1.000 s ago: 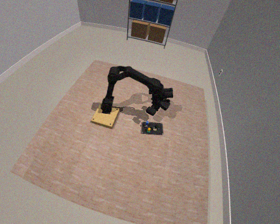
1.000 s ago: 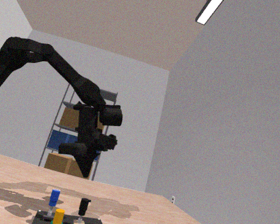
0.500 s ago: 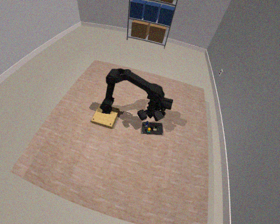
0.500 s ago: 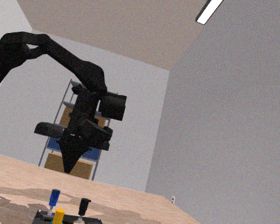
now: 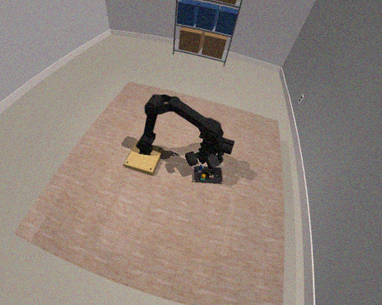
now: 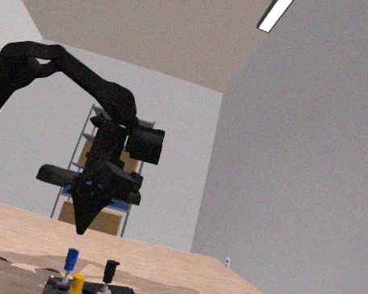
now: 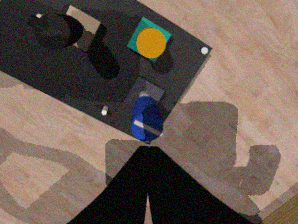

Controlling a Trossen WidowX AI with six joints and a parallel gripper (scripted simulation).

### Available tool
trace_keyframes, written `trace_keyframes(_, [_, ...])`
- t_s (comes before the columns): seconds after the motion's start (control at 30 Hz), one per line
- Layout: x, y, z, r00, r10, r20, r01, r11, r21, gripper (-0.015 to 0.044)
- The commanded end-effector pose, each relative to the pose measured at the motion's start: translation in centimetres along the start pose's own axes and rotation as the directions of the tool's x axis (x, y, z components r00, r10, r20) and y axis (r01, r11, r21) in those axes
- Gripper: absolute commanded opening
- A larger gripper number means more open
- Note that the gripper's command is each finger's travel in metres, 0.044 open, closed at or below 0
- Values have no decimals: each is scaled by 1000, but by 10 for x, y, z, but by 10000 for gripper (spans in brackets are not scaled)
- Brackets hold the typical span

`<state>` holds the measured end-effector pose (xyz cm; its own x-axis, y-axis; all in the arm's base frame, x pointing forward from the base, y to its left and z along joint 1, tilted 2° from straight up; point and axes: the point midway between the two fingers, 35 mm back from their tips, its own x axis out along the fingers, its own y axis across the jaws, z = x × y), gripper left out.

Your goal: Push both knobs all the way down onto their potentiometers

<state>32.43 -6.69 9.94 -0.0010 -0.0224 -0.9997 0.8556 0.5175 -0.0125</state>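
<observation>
A dark circuit board (image 5: 215,179) (image 7: 30,65) lies beside the arm. A blue knob (image 6: 71,259) (image 7: 148,120) stands high on its shaft near one corner, with a gap to its grey potentiometer (image 7: 151,89). A black knob (image 6: 110,271) (image 7: 52,30) also stands raised, above a beige potentiometer (image 7: 90,20). An orange knob (image 6: 77,284) (image 7: 151,43) (image 5: 203,177) sits low over a teal base (image 7: 145,27). My gripper (image 6: 80,233) (image 7: 147,155) is shut and empty, its tips pointing down above the blue knob, apart from it.
A yellow base plate (image 5: 142,162) is under the arm's foot, to the left of the board in the top view. A shelf rack with blue bins (image 5: 206,17) and brown boxes (image 5: 190,40) stands at the back. White pins (image 7: 204,50) are at the board's corners.
</observation>
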Motion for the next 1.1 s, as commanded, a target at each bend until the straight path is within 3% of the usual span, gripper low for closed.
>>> trace_keyframes(0.0, [4, -1, 0, 1000, -5, 0, 5, 1000, 5, 0])
trace_keyframes(1.07, [25, -1, 0, 1000, -5, 0, 5, 1000, 5, 0])
